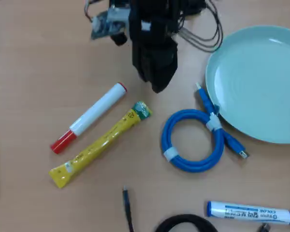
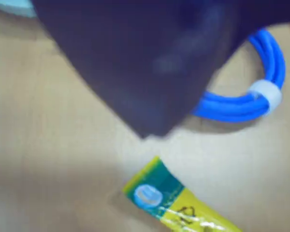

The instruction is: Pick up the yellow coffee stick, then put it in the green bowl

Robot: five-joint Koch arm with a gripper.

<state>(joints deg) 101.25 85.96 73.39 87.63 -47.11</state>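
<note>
hanging above the desk (image 1: 29, 48) near its far edge in the overhead view, gripper (image 1: 157, 87): black, tip pointing toward the near edge; only one dark mass shows in both views, so whether the fingers are spread or closed cannot be told; nothing seen held.
yellow coffee stick (image 1: 99, 145): flat on the desk, diagonal, green end nearest the gripper tip and apart from it; the wrist view shows that green end (image 2: 152, 193) just below the dark gripper mass.
white marker with red cap (image 1: 89, 117): just beside the stick, roughly parallel, not touching.
coiled blue cable (image 1: 193, 140): right of the stick's green end in the overhead view, its plug ends touching or lying against the bowl's rim.
green bowl (image 1: 261, 82): at the desk's right edge, nothing in it.
blue marker (image 1: 253, 212): near-right corner.
black cable (image 1: 128, 205): at the near edge.
</note>
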